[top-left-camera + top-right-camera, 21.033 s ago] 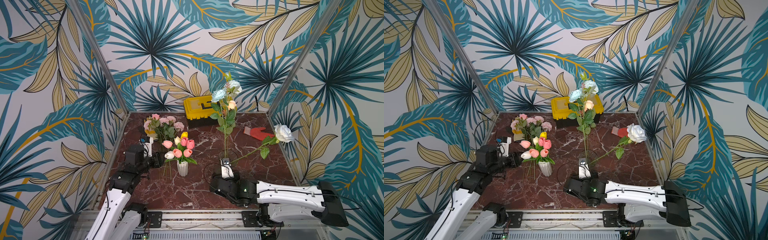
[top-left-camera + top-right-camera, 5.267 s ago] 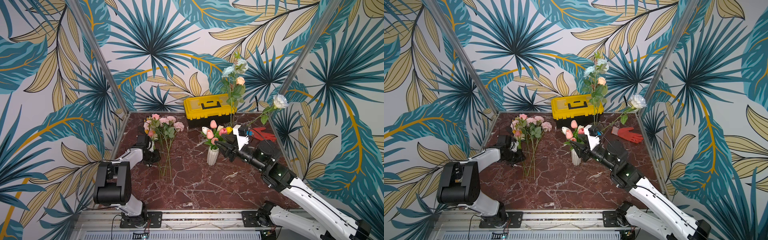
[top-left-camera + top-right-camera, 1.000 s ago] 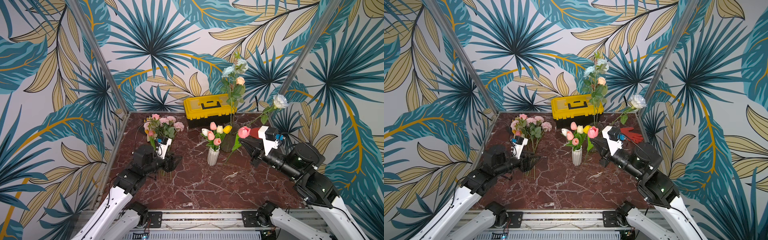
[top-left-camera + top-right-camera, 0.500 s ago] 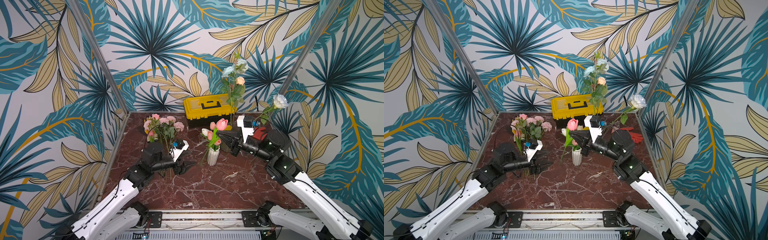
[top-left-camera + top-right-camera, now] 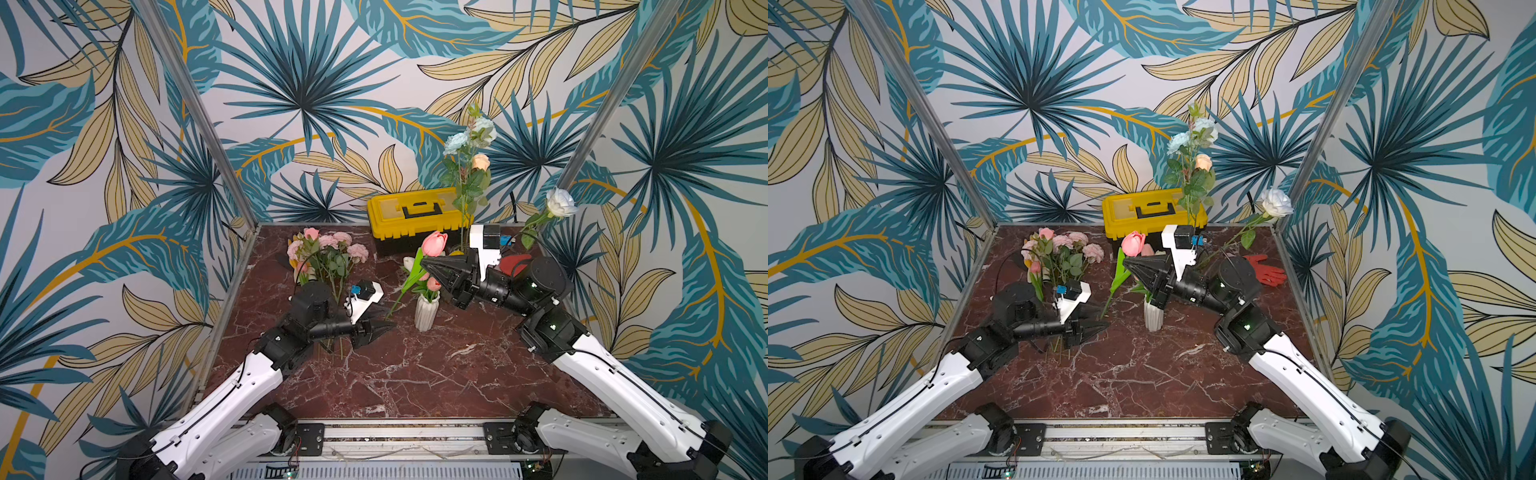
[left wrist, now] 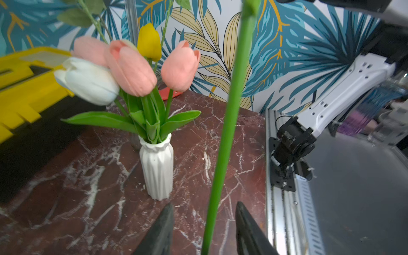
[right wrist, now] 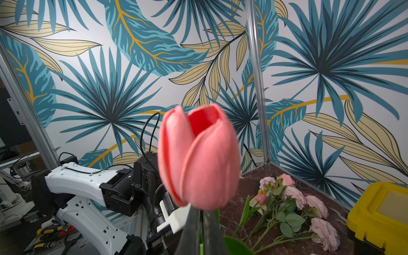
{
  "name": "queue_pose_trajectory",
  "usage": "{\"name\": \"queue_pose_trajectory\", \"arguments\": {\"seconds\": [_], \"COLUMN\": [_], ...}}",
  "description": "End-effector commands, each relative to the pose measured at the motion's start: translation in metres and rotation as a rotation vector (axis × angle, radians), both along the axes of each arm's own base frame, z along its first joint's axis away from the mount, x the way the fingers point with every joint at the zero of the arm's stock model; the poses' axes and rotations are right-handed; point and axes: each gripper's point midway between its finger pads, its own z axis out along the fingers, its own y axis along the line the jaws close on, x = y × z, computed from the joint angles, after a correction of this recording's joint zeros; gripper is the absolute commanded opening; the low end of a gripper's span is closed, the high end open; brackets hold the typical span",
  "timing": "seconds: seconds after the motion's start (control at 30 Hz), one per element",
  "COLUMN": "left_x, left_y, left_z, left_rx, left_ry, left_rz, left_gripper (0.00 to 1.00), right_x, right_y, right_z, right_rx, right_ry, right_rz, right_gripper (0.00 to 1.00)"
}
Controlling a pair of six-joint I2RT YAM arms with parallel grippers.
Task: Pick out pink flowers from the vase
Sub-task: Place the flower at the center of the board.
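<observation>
My right gripper [image 5: 424, 262] [image 5: 1125, 259] [image 7: 201, 212] is shut on the green stem of a pink tulip [image 5: 434, 243] [image 5: 1133, 243] [image 7: 198, 159], just under the bloom. It holds the tulip above and left of the white ribbed vase [image 5: 426, 316] [image 6: 157, 167]. The stem [image 6: 229, 110] slants down into my left gripper [image 5: 388, 326] [image 5: 1104, 323] [image 6: 203, 207], whose jaws stand open either side of it with gaps. Pink tulips [image 6: 130, 70], a white one and a yellow one stand in the vase. More pink flowers [image 5: 332, 249] [image 7: 293, 198] lie at the back left.
A yellow toolbox [image 5: 415, 214] sits against the back wall. Beside it rise tall pale blue and peach roses [image 5: 469, 166], and a white rose [image 5: 560, 202] leans to the right. A red glove [image 5: 1266, 270] lies at the right edge.
My right arm carried the pink tulip leftward past the vase. My left arm reached right to the stem's lower end, and its jaws narrowed around it.
</observation>
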Motion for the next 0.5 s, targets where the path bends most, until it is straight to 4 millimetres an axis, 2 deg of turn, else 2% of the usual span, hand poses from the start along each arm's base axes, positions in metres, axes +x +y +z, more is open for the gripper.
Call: {"name": "queue_pose_trajectory", "arguments": {"seconds": [0.0,0.2,0.33,0.47], "left_x": [-0.005,-0.007,-0.004,0.001], "left_y": [-0.005,-0.005,-0.003,0.0], "left_z": [0.032,0.037,0.034,0.03], "left_rx": [-0.052,-0.063,-0.062,-0.08], "left_ry": [-0.077,-0.076,-0.054,-0.021], "left_rz": [-0.046,-0.053,-0.021,0.028], "left_gripper": [0.28,0.02,0.0,0.0], "right_x": [-0.004,-0.002,-0.002,0.0], "right_y": [0.006,0.01,0.011,0.006], "right_z": [-0.003,-0.011,-0.014,-0.019], "right_rx": [0.012,-0.009,-0.016,-0.05], "right_ry": [0.006,0.02,0.021,0.017], "right_rz": [0.036,0.038,0.033,-0.012], "right_gripper": [0.0,0.0,0.02,0.29]}}
